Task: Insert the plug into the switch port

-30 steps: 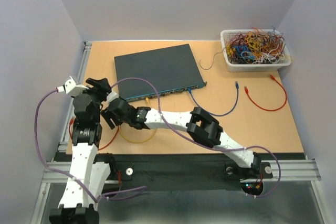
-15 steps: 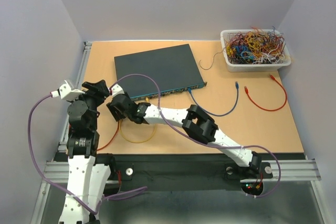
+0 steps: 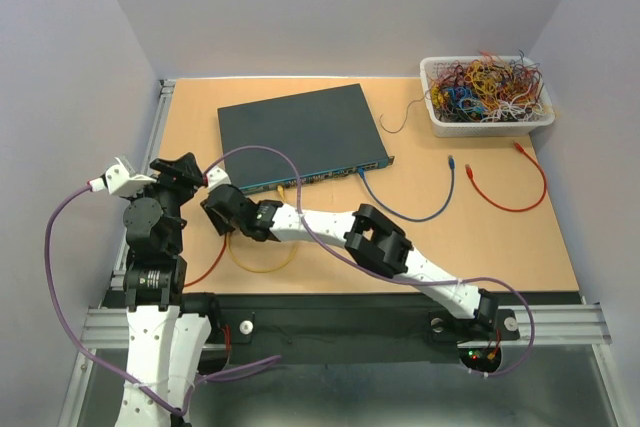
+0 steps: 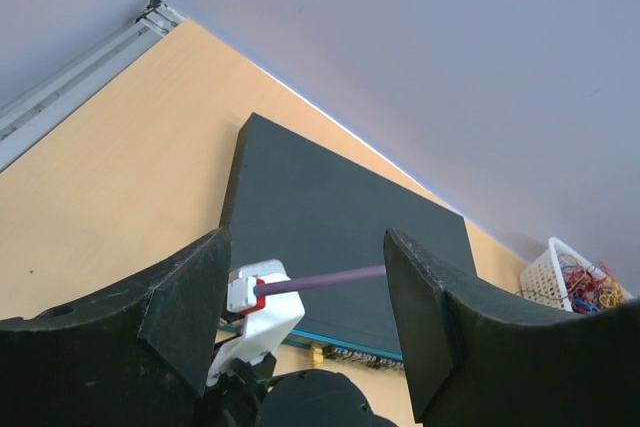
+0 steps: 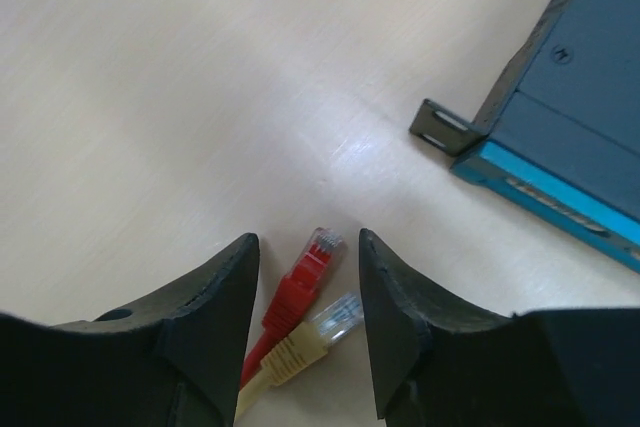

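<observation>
Two plugs lie side by side on the table between my right gripper's (image 5: 309, 240) fingers: a red plug (image 5: 305, 282) and a yellow plug (image 5: 322, 329). Those jaws are open, with a small gap either side of the plugs, and touch neither. The dark teal switch (image 3: 300, 135) lies flat further back; its ports (image 5: 560, 202) run along the teal front strip. In the top view my right gripper (image 3: 213, 205) hovers just left of the switch's front corner. My left gripper (image 3: 187, 169) is open and empty beside it, facing the switch (image 4: 330, 237).
A yellow cable (image 3: 262, 259) loops on the table, one end at the switch front (image 4: 318, 354). A blue cable (image 3: 410, 209) also leaves the front face. A red cable (image 3: 510, 192) lies at the right. A white basket of wires (image 3: 488, 95) stands at the back right.
My right gripper has come down over the two plugs, and its jaws have narrowed. The left arm has swung a little to the left.
</observation>
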Robot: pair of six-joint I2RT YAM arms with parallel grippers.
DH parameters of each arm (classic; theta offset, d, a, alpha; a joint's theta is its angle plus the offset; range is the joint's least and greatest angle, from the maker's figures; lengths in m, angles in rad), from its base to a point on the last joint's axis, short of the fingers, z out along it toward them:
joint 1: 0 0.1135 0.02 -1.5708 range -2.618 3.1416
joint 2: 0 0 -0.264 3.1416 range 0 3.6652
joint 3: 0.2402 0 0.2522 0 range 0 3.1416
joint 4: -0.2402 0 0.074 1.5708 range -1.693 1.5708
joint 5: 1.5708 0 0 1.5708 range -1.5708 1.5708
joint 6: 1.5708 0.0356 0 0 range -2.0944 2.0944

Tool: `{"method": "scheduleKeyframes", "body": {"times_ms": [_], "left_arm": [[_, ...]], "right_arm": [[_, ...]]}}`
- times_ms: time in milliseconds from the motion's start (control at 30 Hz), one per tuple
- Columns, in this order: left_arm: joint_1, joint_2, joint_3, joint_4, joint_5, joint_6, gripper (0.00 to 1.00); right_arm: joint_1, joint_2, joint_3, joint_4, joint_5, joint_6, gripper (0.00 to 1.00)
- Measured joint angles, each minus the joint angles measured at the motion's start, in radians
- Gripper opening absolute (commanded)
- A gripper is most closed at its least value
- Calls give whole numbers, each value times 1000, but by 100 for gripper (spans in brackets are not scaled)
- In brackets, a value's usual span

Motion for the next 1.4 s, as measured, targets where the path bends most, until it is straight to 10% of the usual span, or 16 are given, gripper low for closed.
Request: {"method": "scheduleKeyframes", "body": {"times_ms": [333,567,800,1400], "left_arm": [[0,0,0,0,0,5,73],[0,0,0,-1,0,7,73],[0,-1,0,-2,0,16,73],[0,-14,32,50,118,54,73]], "right_arm": [[26,14,12,8,-2,28,36],[26,16,12,9,7,48,2],[26,15,-9,51,16,57,1],[-17,-795,-903,581,-90,30,0]]}}
